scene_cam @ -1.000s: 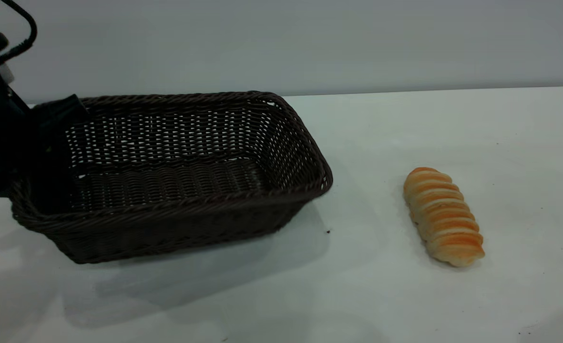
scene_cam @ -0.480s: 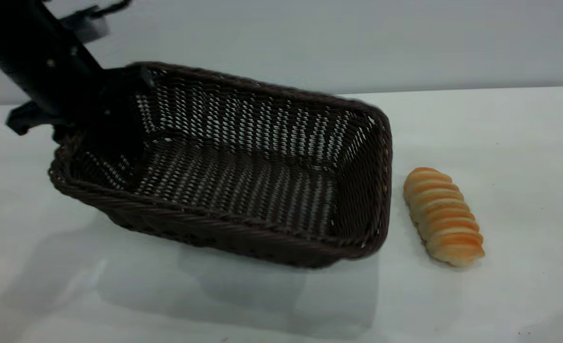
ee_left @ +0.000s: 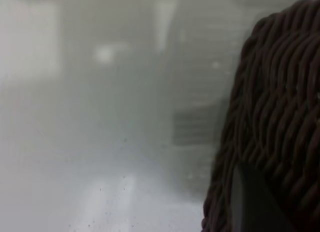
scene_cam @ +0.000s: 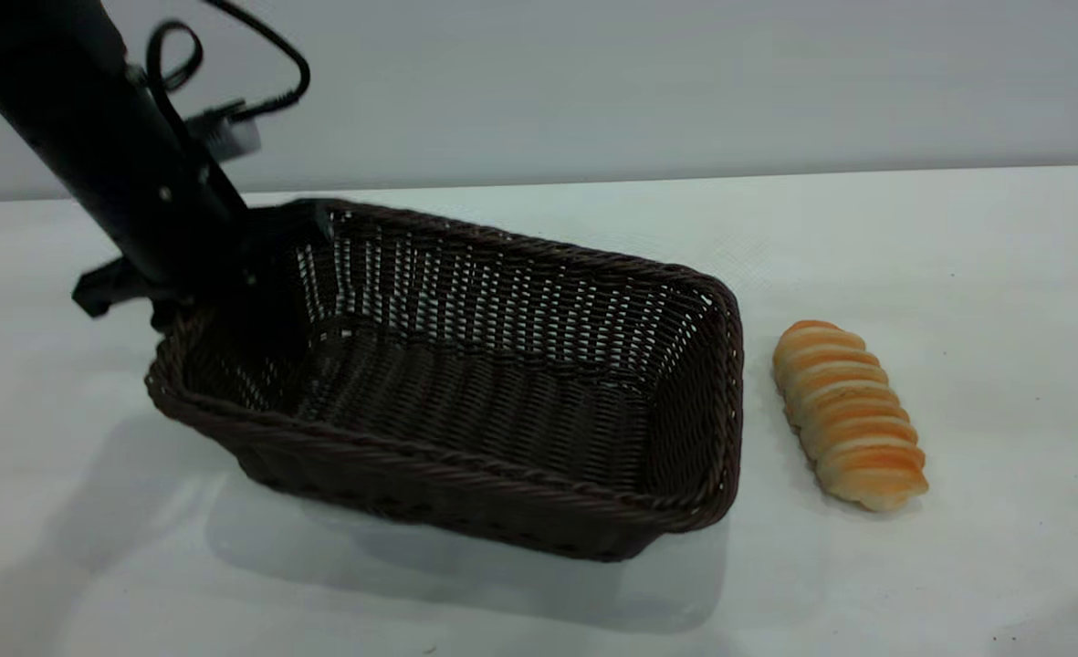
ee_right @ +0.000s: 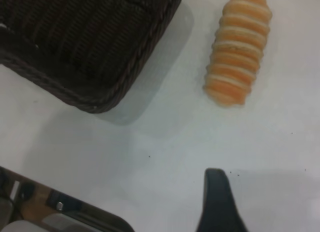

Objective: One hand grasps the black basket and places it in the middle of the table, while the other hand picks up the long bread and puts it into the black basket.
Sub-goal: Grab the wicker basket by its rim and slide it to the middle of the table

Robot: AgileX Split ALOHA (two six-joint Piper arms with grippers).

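The black basket (scene_cam: pixel 502 401) stands mid-table, its long side slanting toward the front right. My left gripper (scene_cam: pixel 228 274) is shut on the rim of its far-left end. In the left wrist view one finger (ee_left: pixel 250 207) lies against the woven basket wall (ee_left: pixel 280 102). The long bread (scene_cam: pixel 849 415) lies on the table just right of the basket, apart from it. In the right wrist view the long bread (ee_right: pixel 239 49) lies beside the basket's corner (ee_right: pixel 100 47). Only one finger (ee_right: pixel 216 197) of my right gripper shows, above bare table short of the bread, with no second finger beside it.
The white table (scene_cam: pixel 1004 274) has bare room right of and in front of the bread. A grey wall (scene_cam: pixel 639 82) runs behind the table. The table's edge with some equipment (ee_right: pixel 45 207) shows in the right wrist view.
My left arm has carried the basket to the right, lifted and tilted on the way, and lowered it close to the bread. The bread has not moved.
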